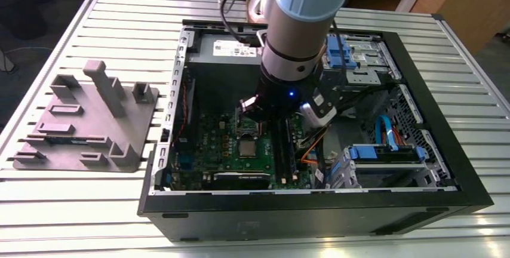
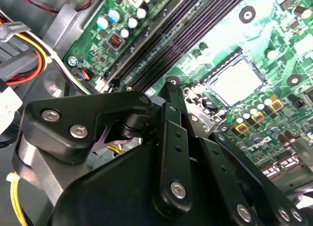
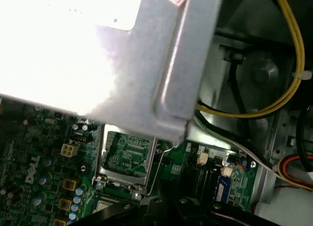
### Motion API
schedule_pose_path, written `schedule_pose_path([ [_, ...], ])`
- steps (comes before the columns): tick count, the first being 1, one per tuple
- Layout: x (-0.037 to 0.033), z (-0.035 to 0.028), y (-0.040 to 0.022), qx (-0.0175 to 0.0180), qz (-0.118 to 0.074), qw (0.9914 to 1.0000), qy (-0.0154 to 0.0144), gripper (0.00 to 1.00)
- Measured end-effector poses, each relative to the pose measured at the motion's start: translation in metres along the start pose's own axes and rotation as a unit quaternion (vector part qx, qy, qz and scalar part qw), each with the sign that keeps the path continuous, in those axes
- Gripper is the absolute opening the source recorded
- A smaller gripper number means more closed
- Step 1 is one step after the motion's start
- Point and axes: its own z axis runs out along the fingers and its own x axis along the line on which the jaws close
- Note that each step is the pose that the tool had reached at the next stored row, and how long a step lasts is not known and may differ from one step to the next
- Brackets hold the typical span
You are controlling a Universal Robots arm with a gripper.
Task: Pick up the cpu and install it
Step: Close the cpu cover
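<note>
Exterior view: one open black computer case (image 1: pixel 319 217) with the robot arm (image 1: pixel 299 25) inside it. One cpu (image 1: pixel 248 149) lay on the motherboard (image 1: pixel 207 144). One grey tray (image 1: pixel 88 120) sat beside the case.

Second wrist view: gripper (image 2: pixel 181 138) foremost, holding nothing. The cpu (image 2: pixel 239 81) was seated in its socket.

First wrist view: the metal box's (image 3: pixel 166 79) white label (image 3: pixel 63 11) was glared out and unreadable.

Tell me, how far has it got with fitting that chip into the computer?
Mostly done, it seems: the cpu already lies flat in its socket on the motherboard. The pincer hangs just above the board beside it; it holds nothing. Not finished: the socket's metal frame stands open, so the chip isn't clamped down.
</note>
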Motion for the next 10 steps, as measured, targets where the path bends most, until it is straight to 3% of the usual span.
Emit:
schedule_pose_path([
  [6,-0.0031,0.0022,0.007,0.0,0.0,1.0,0.0,0.1],
  [10,-0.0033,0.0024,0.0077,0.0,0.0,1.0,0.0,0.1],
])
